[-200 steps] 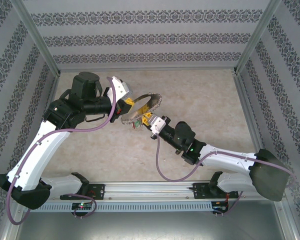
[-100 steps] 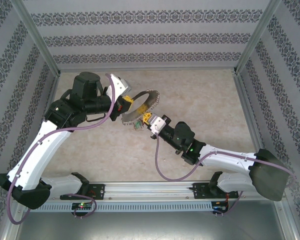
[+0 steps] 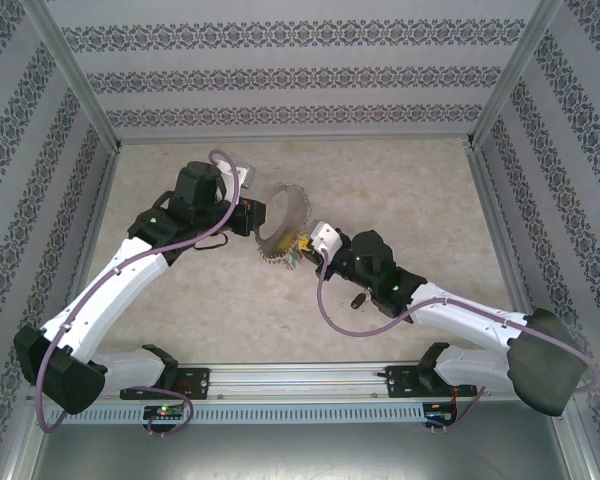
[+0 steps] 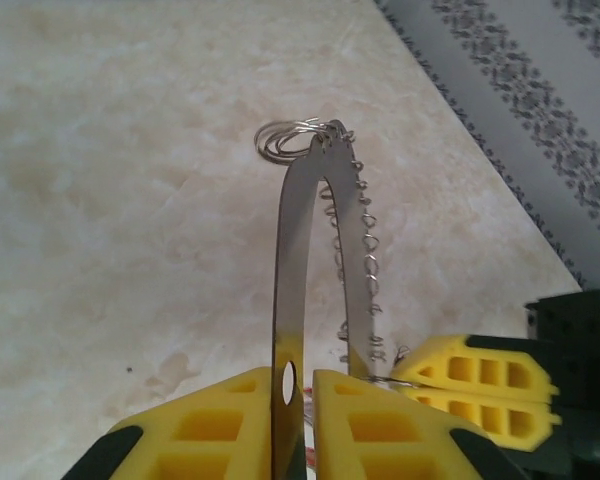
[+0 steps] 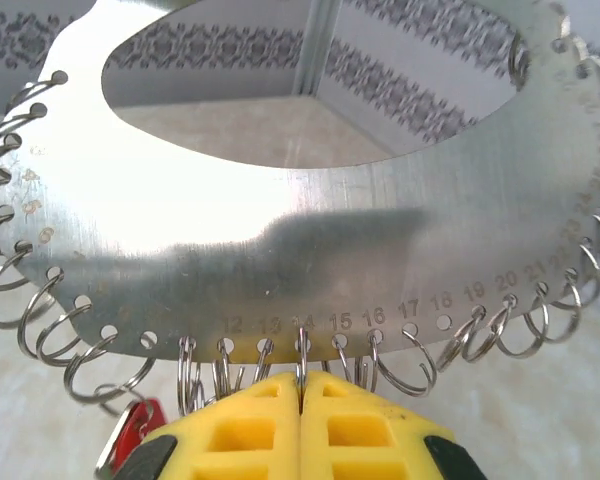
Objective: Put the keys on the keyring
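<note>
The keyring (image 3: 292, 203) is a flat silvery plate ring with numbered holes and several small split rings along its edge, standing tilted above the table. My left gripper (image 3: 258, 222) is opening around the plate's (image 4: 292, 260) edge, with a thin dark slit beside its right finger. My right gripper (image 5: 302, 378) is shut on the small split ring at hole 14, just under the plate (image 5: 310, 210). The red-headed key (image 5: 130, 440) hangs at the plate's lower rim, left of my right fingers. A small black piece (image 3: 358, 298) lies on the table; too small to tell if it is a key.
The beige table (image 3: 410, 190) is bare behind and right of the grippers. Patterned walls with metal posts (image 3: 80, 90) close in the back and both sides. My right gripper's yellow fingers (image 4: 475, 385) sit close to the left gripper's right.
My left arm dropped and reached forward, turning the keyring from slanted to more upright. The right gripper shut on a split ring and shifted slightly right, uncovering the black piece.
</note>
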Controlling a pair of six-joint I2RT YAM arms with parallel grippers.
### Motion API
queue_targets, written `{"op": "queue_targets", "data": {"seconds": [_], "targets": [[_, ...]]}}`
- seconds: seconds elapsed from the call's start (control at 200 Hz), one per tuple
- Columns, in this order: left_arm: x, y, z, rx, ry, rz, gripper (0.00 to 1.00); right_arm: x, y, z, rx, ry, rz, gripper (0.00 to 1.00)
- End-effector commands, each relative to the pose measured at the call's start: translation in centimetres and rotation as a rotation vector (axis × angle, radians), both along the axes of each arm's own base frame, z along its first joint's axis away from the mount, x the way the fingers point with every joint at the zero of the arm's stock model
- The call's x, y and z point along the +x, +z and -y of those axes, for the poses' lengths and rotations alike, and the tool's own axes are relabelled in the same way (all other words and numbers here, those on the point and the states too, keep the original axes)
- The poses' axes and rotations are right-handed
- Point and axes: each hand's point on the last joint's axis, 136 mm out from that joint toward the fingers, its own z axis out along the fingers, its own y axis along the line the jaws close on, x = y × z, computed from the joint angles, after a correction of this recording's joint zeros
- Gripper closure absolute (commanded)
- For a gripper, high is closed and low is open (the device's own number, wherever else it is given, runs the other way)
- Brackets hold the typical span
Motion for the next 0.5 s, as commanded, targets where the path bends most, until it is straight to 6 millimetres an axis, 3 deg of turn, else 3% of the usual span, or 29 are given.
{"op": "queue_targets", "data": {"seconds": [0.0, 0.055, 0.27, 0.495], "targets": [[1.5, 0.1, 0.6, -0.158, 0.103, -0.044, 0.76, -1.0, 2.0, -0.7, 0.064, 0.075, -0.065, 1.0], [1.5, -1.2, 0.5, -0.164, 0.129, -0.084, 0.74, -1.1, 1.5, -0.6, 0.048, 0.087, -0.098, 1.0], [1.1, -4.3, -0.5, -0.127, 0.168, -0.13, 0.48, -0.6, 0.2, -0.1, 0.01, 0.093, -0.173, 1.0], [0.1, -6.3, -1.9, -0.077, 0.192, -0.117, 0.38, 0.0, -0.2, -0.3, -0.024, 0.103, -0.212, 1.0]]}}
